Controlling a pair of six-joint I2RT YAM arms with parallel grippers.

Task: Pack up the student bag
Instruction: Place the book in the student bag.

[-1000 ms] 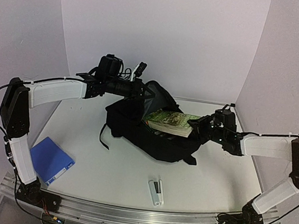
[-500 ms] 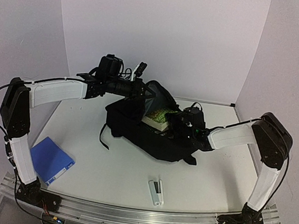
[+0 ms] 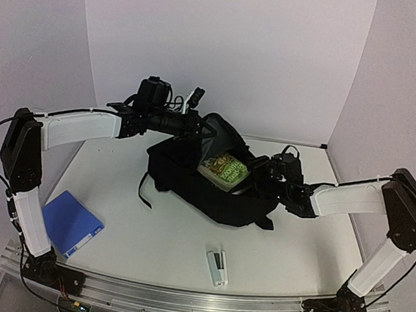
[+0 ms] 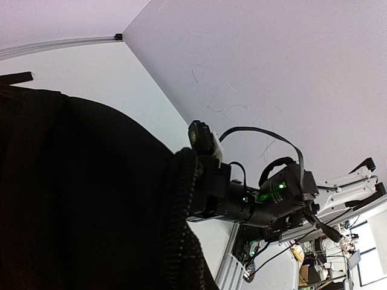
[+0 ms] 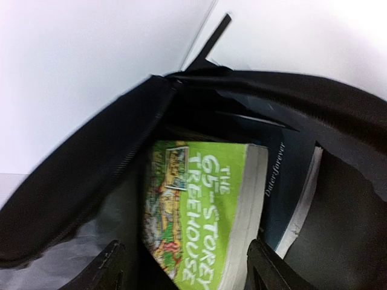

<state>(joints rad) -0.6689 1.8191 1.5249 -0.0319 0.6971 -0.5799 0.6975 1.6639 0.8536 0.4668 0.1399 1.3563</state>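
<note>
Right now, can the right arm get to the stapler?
Probably yes. The right gripper is open at the bag mouth, holding nothing, and the stapler lies alone on bare table.

Near left: I see a flat blue plastic folder on the white table.
Near centre: small white-and-grey stapler.

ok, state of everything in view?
backpack: open, flap held up
green book: in the backpack's mouth, not gripped
dark book: in the backpack, beside the green one
left gripper: shut on backpack flap
right gripper: open
blue folder: closed, flat on table
stapler: flat on table
</note>
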